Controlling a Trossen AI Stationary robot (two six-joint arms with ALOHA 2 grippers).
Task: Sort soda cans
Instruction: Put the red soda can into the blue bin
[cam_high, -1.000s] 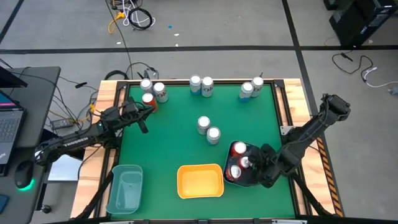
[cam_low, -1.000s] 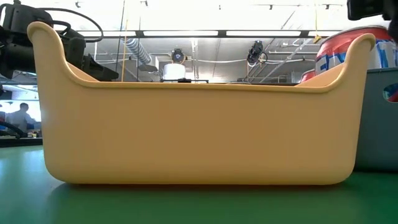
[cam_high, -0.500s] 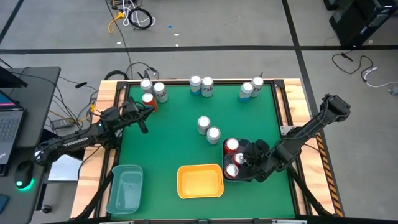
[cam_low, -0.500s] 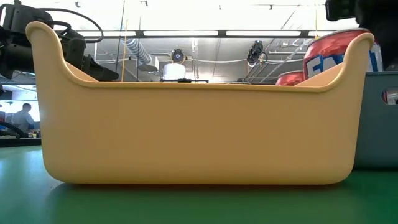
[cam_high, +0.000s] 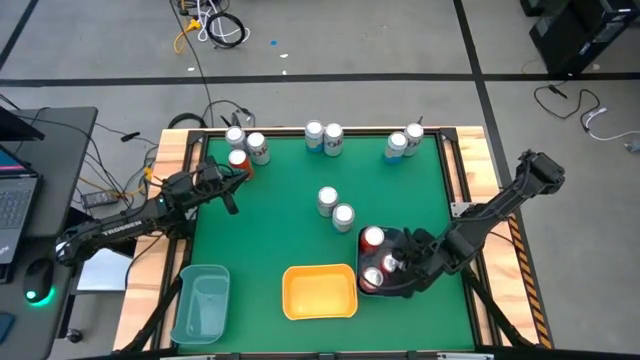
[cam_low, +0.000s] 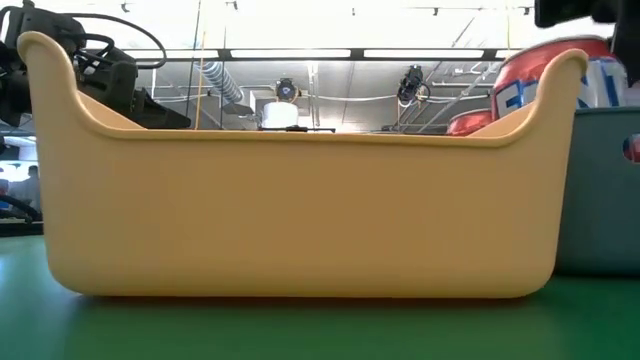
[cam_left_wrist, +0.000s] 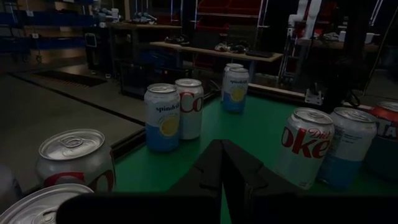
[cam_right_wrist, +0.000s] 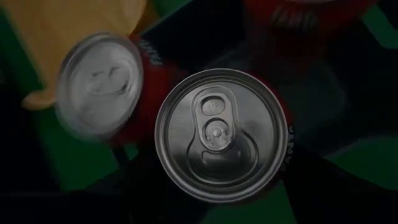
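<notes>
Your right end effector (cam_high: 398, 268) stands over the dark bin (cam_high: 385, 290) at about 5 o'clock on the table (cam_high: 300, 215), its fingers spread around an upright red can (cam_right_wrist: 219, 134). The wrist camera looks straight down the can's long axis onto its silver lid, so the can lies directly below the wrist, axis vertical. A second red can (cam_right_wrist: 102, 84) stands just beside it, toward the yellow bin (cam_high: 321, 292); a third red can (cam_high: 373, 237) sits at the bin's far end. You have little side room here: the neighbouring can and the bin wall crowd the held can, so I judge straight up or down to be the free direction. The teal bin (cam_high: 201, 303) at 7 o'clock holds nothing visible.

Farther in, two silver cans (cam_high: 335, 208) stand near the table's centre. Along the far edge, silver cans stand in pairs at 11, 12 and 1 o'clock. Your left end effector (cam_high: 232, 204), fingers closed and holding nothing, waits at 10 o'clock, nearest the 11 o'clock cans and the red can (cam_high: 238, 160) beside them.
</notes>
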